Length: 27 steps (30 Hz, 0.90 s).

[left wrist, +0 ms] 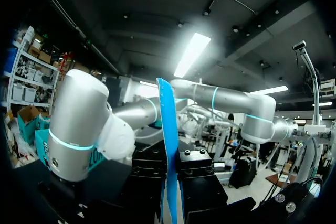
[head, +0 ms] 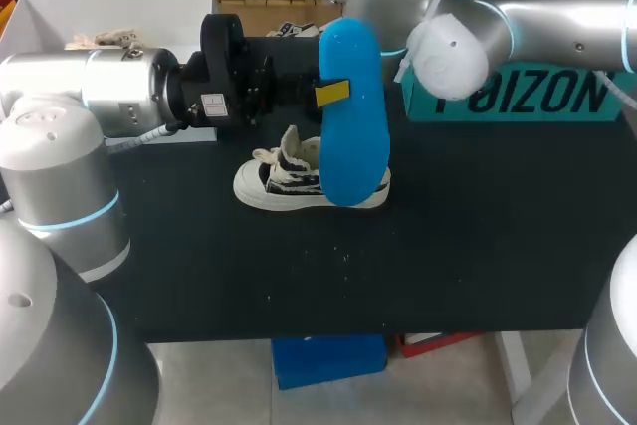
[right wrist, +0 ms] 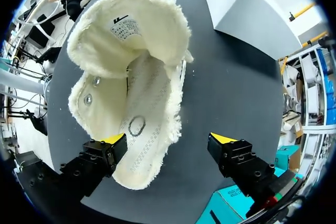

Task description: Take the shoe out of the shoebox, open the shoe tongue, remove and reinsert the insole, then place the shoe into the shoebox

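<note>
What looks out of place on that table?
The blue insole is out of the shoe, held upright in the left gripper. The shoe stands on the table, tongue pulled wide open. Nothing looks damaged or spilled.

Can't see the heel half of the shoe [head: 284, 174] in head view, covered by the insole [head: 353, 116]. Seeing only one yellow tip of the left gripper [head: 333, 94] there, other one behind the insole. Can't find the right gripper [right wrist: 169, 140] in that view, blocked by the insole. In left wrist view, getting the insole edge-on only, lower end cut at the edge, yellow tips out of sight. In right wrist view, only getting shoe interior, sole hidden underneath.
</note>
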Motion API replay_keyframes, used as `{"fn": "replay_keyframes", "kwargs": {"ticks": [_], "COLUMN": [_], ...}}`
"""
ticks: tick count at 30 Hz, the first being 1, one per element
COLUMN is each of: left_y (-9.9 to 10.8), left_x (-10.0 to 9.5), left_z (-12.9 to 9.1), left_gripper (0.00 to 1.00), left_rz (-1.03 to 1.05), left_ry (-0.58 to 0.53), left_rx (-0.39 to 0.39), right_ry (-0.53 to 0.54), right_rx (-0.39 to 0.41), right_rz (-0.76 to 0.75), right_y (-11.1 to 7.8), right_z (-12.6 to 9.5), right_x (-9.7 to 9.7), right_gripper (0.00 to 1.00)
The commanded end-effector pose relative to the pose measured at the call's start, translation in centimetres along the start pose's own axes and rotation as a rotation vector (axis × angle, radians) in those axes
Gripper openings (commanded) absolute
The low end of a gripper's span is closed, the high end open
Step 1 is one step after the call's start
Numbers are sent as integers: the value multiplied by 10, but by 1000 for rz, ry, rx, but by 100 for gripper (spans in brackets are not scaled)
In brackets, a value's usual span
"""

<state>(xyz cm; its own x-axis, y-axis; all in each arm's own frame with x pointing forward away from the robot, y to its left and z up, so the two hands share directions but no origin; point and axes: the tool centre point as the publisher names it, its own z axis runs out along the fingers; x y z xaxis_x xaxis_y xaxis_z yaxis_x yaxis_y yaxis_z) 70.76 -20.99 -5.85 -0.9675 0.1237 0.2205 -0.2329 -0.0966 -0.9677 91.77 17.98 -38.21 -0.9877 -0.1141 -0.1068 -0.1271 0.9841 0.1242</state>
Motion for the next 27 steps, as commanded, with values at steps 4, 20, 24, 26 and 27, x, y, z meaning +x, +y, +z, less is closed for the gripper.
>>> {"fn": "replay_keyframes", "kwargs": {"ticks": [4, 20, 24, 26, 27], "left_y": [1, 1, 1, 1, 1], "left_x": [0, 0, 0, 0, 0], "left_z": [3, 3, 3, 3, 3], "left_gripper": [0, 0, 0, 0, 0], "left_rz": [2, 2, 2, 2, 2], "left_ry": [-5, -5, -5, -5, -5], "left_rx": [2, 2, 2, 2, 2], "right_ry": [21, 48, 79, 79, 79], "right_rx": [93, 71, 40, 40, 40], "right_rz": [-2, -5, -9, -9, -9], "right_y": [19, 35, 37, 37, 37], "right_z": [10, 18, 18, 18, 18], "right_x": [-9, -11, -8, -8, -8], "right_gripper": [100, 0, 0, 0, 0]}}
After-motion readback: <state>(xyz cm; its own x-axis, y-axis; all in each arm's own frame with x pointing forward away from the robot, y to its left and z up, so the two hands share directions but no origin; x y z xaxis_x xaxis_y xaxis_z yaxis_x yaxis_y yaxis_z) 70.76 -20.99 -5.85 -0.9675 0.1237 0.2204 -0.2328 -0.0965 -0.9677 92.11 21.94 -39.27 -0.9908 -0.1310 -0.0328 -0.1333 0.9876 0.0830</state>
